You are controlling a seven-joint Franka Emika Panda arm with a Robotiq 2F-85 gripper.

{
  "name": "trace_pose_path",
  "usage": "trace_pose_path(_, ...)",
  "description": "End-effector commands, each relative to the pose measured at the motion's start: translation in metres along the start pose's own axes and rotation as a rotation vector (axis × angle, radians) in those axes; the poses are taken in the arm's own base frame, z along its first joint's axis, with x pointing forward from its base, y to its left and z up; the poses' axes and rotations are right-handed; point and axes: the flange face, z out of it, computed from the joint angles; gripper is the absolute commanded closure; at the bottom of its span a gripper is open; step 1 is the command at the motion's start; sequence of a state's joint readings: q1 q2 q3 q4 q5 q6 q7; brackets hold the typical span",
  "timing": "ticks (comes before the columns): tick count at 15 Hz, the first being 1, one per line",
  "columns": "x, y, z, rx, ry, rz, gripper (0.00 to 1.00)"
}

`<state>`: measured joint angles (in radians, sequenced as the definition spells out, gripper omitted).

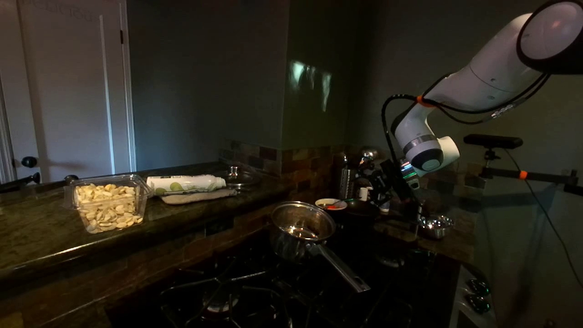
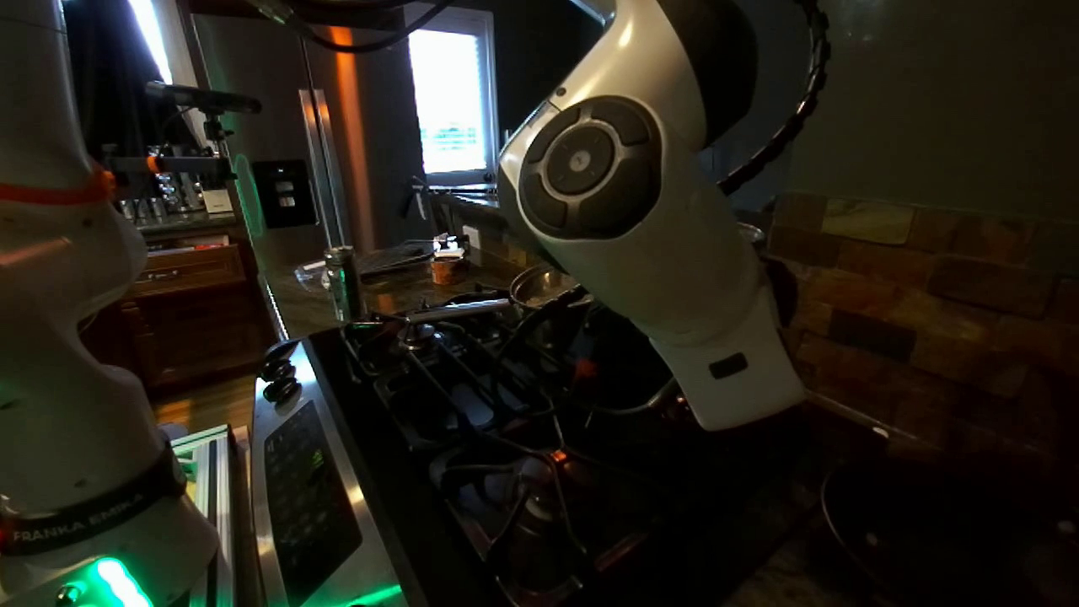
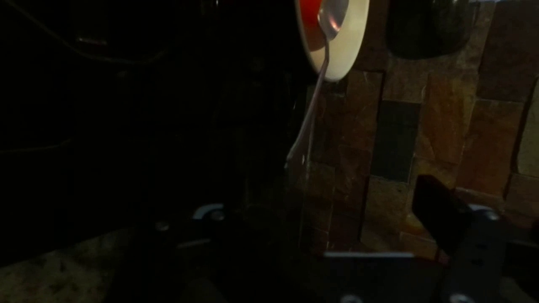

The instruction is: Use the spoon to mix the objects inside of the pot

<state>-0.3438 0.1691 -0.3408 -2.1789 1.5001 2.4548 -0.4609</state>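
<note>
A metal spoon (image 3: 313, 99) rests with its head in a white bowl (image 3: 356, 38) that holds something red, in the wrist view; its handle sticks out over the rim. The white bowl also shows in an exterior view (image 1: 338, 202), behind the pot. My gripper (image 3: 345, 200) is open and empty, with the spoon handle's end ahead of its jaws and apart from them; its left finger is mostly lost in the dark. The gripper (image 1: 372, 184) is beside the bowl. The silver pot (image 1: 291, 246) stands on the stove, in both exterior views (image 2: 535, 287); its contents are unclear.
A clear box of pale pieces (image 1: 109, 207), a green-and-white roll (image 1: 184, 184) and a glass lid (image 1: 241, 178) lie on the raised counter. A dark pan (image 1: 360, 209), metal bowl (image 1: 436, 226), steel cylinder (image 1: 346, 183) and tiled wall (image 3: 396, 139) are near the gripper.
</note>
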Motion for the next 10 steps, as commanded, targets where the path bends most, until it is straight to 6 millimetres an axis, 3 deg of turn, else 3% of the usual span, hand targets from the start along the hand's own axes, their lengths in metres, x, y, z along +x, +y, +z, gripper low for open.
trace_pose_path(1, 0.0, 0.004, 0.01, -0.004, 0.023, 0.035, 0.08)
trace_pose_path(4, -0.001, 0.01, 0.012, -0.03, 0.013, 0.037, 0.22)
trace_pose_path(5, -0.001, 0.011, 0.013, -0.027, 0.007, 0.045, 0.18)
trace_pose_path(7, -0.001, 0.014, 0.015, -0.04, 0.003, 0.051, 0.26)
trace_pose_path(8, -0.001, 0.015, 0.015, -0.05, -0.003, 0.053, 0.33)
trace_pose_path(9, -0.002, 0.015, 0.015, -0.048, -0.012, 0.057, 0.48)
trace_pose_path(10, -0.002, 0.015, 0.015, -0.048, -0.016, 0.063, 0.52)
